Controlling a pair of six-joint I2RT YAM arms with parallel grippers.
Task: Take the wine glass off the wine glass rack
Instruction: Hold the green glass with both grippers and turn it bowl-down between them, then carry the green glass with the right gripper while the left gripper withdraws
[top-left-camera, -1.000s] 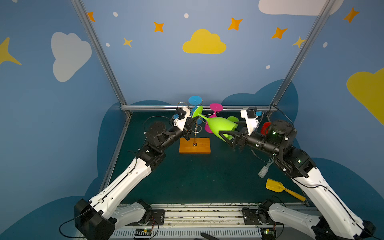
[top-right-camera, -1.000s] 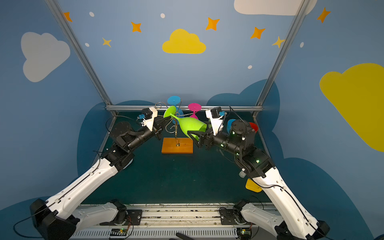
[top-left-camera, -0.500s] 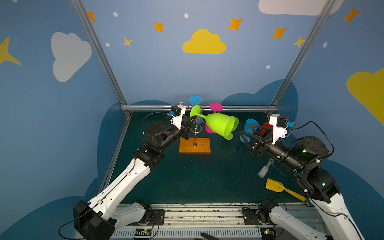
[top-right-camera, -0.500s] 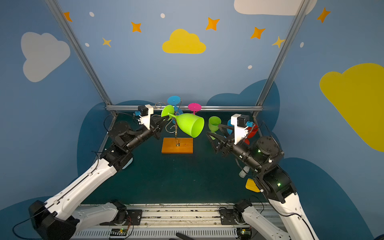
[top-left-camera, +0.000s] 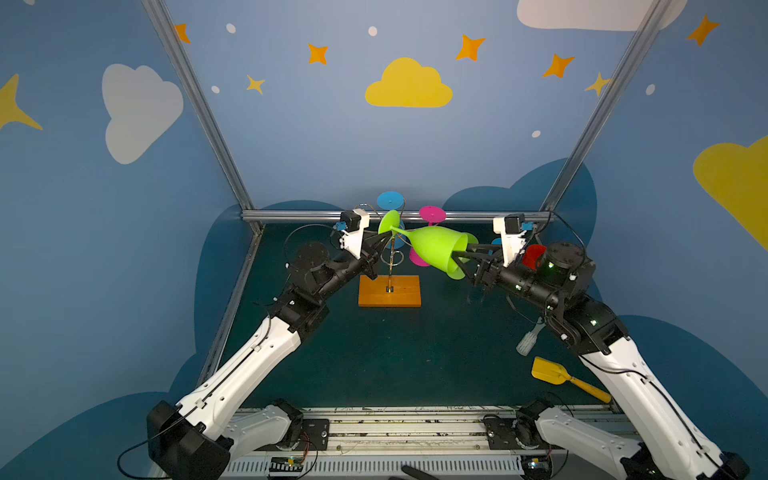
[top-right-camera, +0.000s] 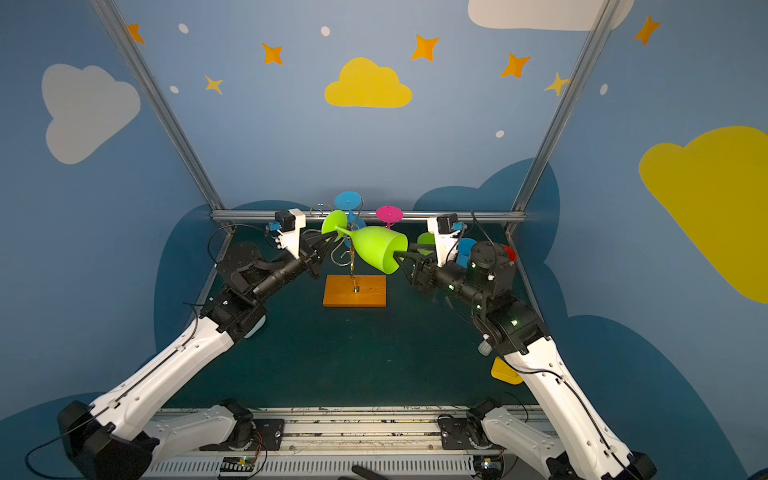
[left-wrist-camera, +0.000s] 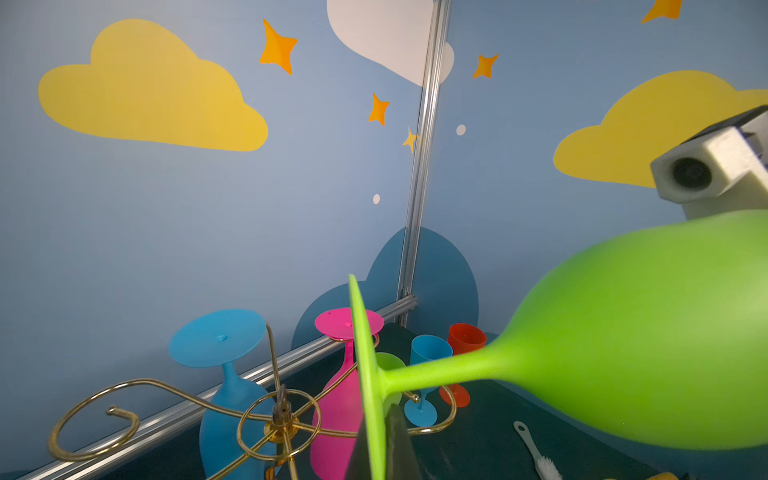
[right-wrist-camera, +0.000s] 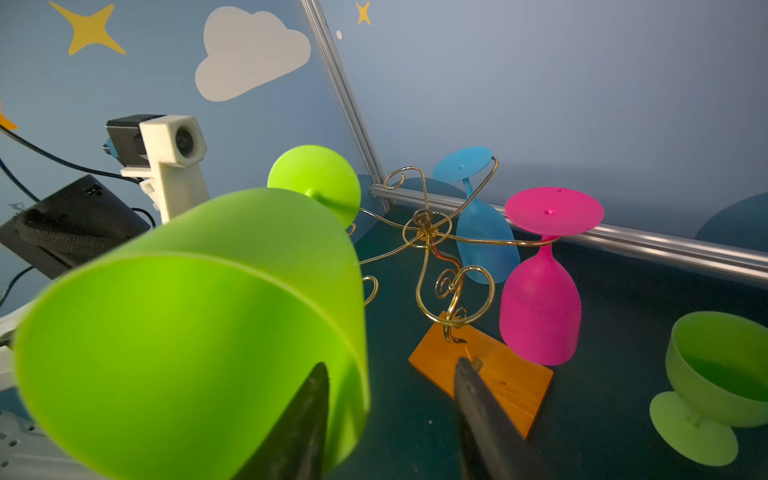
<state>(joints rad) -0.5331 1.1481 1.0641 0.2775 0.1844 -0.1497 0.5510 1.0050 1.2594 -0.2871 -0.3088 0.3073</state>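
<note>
Robot test cell, lab type. Booth with blue walls (top-left-camera: 291, 145) carrying cloud (top-left-camera: 408, 85) and star (top-left-camera: 318, 54) decals. Aluminium posts (top-left-camera: 199, 108) at the far corners. Dark green mat (top-left-camera: 395, 353) as floor. Metal rail (top-left-camera: 407, 432) along the near edge, mounting the left arm (top-left-camera: 249, 370) and right arm (top-left-camera: 640, 390), with exposed cables and a circuit board (top-left-camera: 286, 463).

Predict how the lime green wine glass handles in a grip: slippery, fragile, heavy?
Probably light: the left gripper holds the lime green wine glass sideways by its foot edge. Matte, opaque walls suggest plastic, so likely not fragile. Smooth curved bowl may slip or roll if released.
</note>
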